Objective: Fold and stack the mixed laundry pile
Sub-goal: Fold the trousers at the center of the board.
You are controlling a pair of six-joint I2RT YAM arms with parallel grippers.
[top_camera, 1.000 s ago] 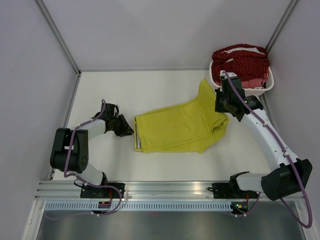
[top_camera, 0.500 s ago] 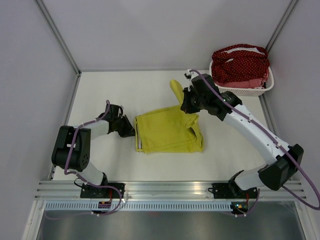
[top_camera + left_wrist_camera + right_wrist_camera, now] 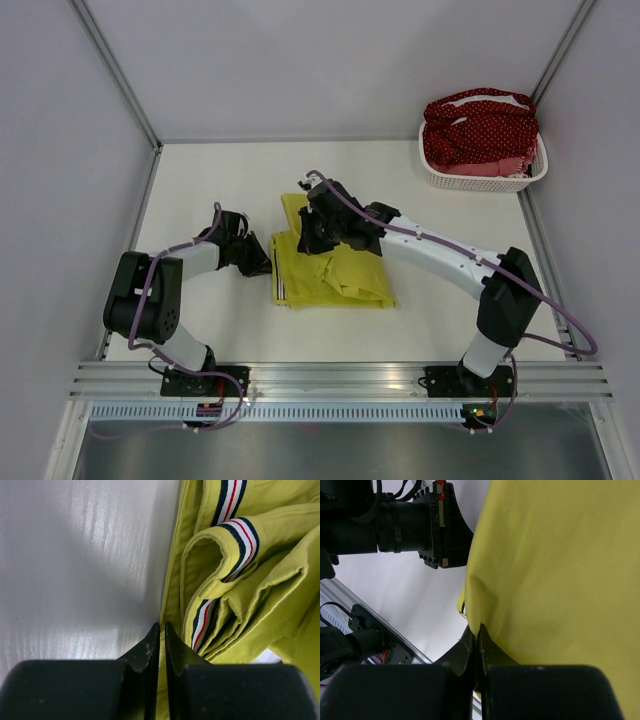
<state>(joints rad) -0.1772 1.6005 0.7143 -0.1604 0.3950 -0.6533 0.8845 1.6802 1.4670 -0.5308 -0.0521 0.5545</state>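
Observation:
A yellow-green garment (image 3: 340, 275) with a striped band (image 3: 232, 532) lies partly folded at the table's middle. My left gripper (image 3: 264, 264) sits at its left edge, and in the left wrist view the jaws (image 3: 161, 630) are shut on a thin edge of that cloth. My right gripper (image 3: 306, 238) hangs over the garment's left part, shut on a fold of the yellow-green cloth (image 3: 555, 565) that drapes from the jaws (image 3: 479, 630). The rest of the mixed laundry pile, a dark red white-dotted cloth (image 3: 480, 125) over a pink piece (image 3: 490, 168), fills the basket at the back right.
The white perforated basket (image 3: 482, 183) stands in the back right corner by the wall. A metal rail (image 3: 340, 378) with both arm bases runs along the near edge. The left arm's black wrist (image 3: 410, 522) shows close by in the right wrist view.
My right gripper has carried the garment's right end leftward across the table, folding it over the left part. My left gripper has closed on the garment's left edge.

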